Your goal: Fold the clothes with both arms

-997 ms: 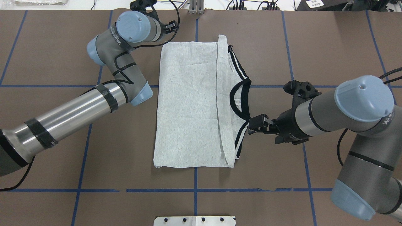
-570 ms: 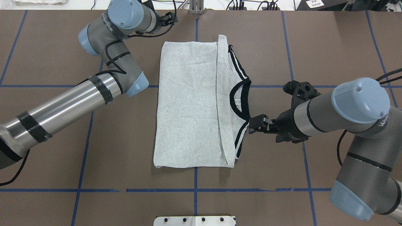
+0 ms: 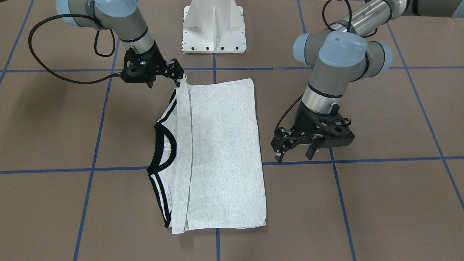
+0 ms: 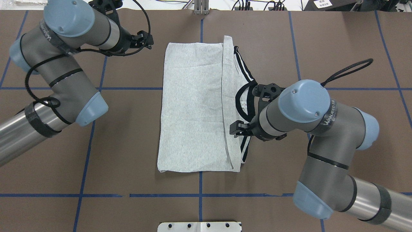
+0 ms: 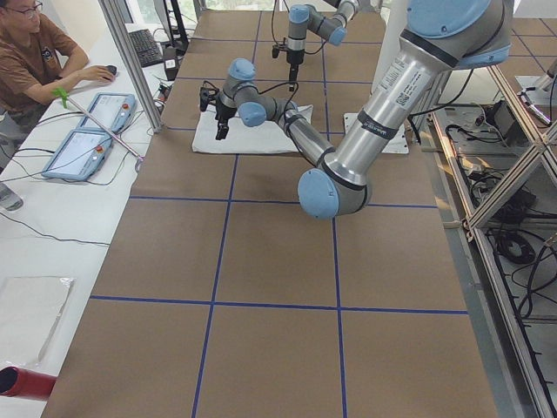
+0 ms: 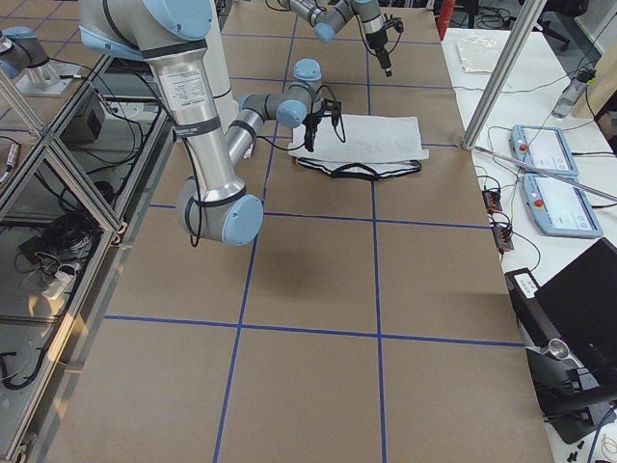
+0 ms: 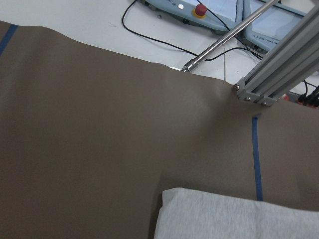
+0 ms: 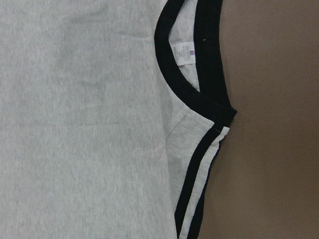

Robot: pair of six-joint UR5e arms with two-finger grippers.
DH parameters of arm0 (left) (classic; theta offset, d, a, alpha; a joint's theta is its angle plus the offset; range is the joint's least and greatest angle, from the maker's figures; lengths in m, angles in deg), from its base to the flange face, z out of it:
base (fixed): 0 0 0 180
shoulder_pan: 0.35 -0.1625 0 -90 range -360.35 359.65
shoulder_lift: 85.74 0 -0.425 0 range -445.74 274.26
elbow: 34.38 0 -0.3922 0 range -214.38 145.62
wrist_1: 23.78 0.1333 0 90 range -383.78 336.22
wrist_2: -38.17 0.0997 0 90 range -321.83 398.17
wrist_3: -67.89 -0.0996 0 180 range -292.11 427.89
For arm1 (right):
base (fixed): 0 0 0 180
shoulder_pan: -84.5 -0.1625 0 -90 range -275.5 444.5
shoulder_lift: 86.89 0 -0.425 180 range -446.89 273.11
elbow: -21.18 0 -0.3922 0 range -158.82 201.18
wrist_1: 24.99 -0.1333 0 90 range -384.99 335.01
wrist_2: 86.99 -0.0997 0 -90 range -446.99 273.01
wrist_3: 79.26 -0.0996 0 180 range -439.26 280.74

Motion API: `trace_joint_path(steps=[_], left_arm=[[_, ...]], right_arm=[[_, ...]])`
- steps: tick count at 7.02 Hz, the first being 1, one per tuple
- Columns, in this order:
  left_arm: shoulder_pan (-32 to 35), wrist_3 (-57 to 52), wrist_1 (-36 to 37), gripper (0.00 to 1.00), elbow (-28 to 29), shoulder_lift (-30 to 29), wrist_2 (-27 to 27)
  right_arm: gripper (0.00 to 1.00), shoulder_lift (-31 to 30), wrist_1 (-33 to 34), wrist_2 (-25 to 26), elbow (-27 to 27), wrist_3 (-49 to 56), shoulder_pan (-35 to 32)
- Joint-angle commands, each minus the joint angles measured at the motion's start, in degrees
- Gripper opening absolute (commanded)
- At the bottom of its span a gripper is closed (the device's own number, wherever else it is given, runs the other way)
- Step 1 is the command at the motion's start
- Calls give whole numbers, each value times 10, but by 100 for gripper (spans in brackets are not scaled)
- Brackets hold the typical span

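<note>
The grey T-shirt point(image 4: 193, 109) lies folded flat and front up on the brown table point(image 4: 338, 42). Its black collar point(image 4: 246, 103) and striped shoulder trim point(image 4: 244, 141) stick out on the robot's right side. My right gripper point(image 4: 232, 129) hovers over the striped trim beside the collar, jaws apart and empty. Its wrist view shows the collar point(image 8: 199, 84) and trim point(image 8: 199, 164) close below. My left gripper point(image 4: 148, 39) is open and empty, off the shirt's far left corner. The front-facing view shows it point(image 3: 294, 156) above bare table. The left wrist view shows that shirt corner point(image 7: 239, 219).
The white pedestal base point(image 3: 214, 29) stands at the robot's side of the table. Blue tape lines point(image 4: 199, 195) grid the brown cover. An aluminium post point(image 4: 201, 8) and cables sit at the far edge. An operator point(image 5: 35, 52) sits by tablets point(image 5: 87, 131) beyond it.
My left arm swung away to the left, drawing its gripper off the shirt's far corner. My right gripper moved left, from beside the collar to over the striped trim.
</note>
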Motion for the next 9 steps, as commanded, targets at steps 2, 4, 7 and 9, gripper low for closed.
trace_joint_path(steps=[2,4,7,9], left_arm=[[-4,0,14,100,-58,42,-11],[-6,0,11,100,-58,45,-11],[-7,0,11,100,-57,46,-10],[-14,1,10,100,-57,46,-10]], right_arm=[[100,107,66,67,113,50,39],[100,111,67,67,140,83,48],[100,105,68,65,162,132,49],[100,100,69,65,175,150,49]])
